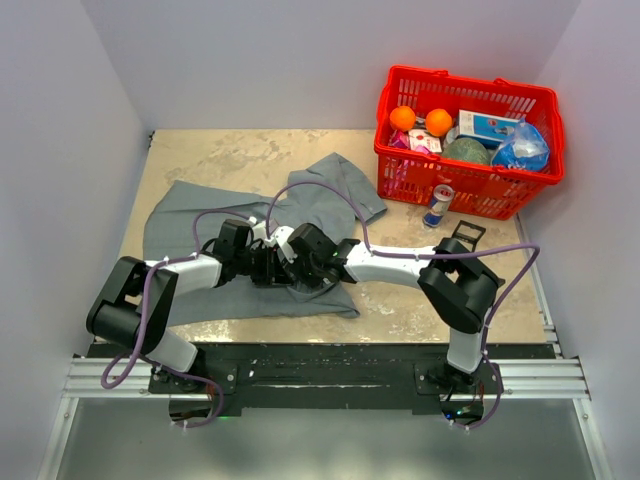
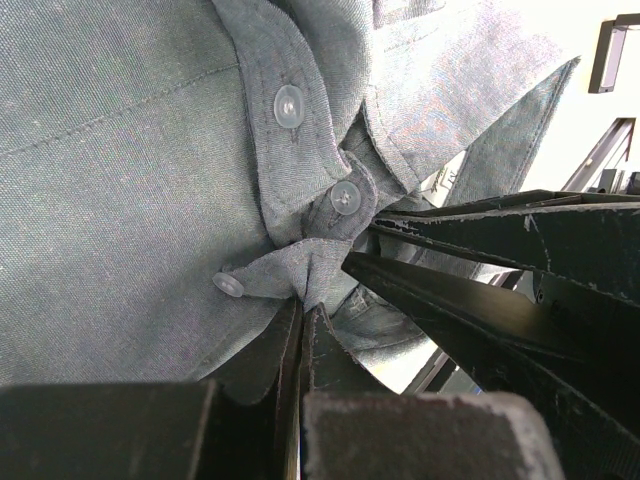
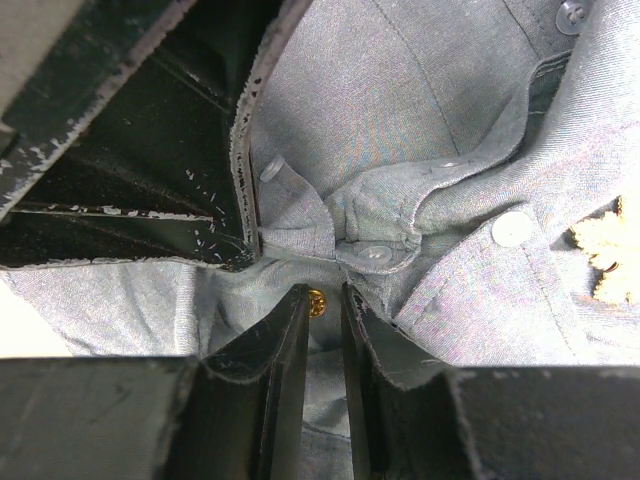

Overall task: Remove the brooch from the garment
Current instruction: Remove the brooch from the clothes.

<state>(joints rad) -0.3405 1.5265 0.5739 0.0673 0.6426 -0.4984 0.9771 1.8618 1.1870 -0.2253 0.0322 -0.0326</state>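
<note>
The grey garment [image 1: 200,215] lies spread on the table under both wrists. My left gripper [image 2: 303,305] is shut on a fold of its button placket, and the cloth [image 2: 120,150] is drawn up to the fingertips. My right gripper [image 3: 325,292] faces it with its jaws a narrow gap apart. A small gold knob of the brooch [image 3: 316,300] sits at the tips, against the left finger. A gold lacy piece [image 3: 605,255] shows at the right edge of the same cloth. In the top view both grippers [image 1: 280,265] meet tip to tip over the shirt front.
A red basket [image 1: 450,170] of groceries stands at the back right, with a drink can [image 1: 437,207] in front of it. White walls close in the left, right and back sides. The left gripper's black fingers [image 3: 150,180] fill the upper left of the right wrist view.
</note>
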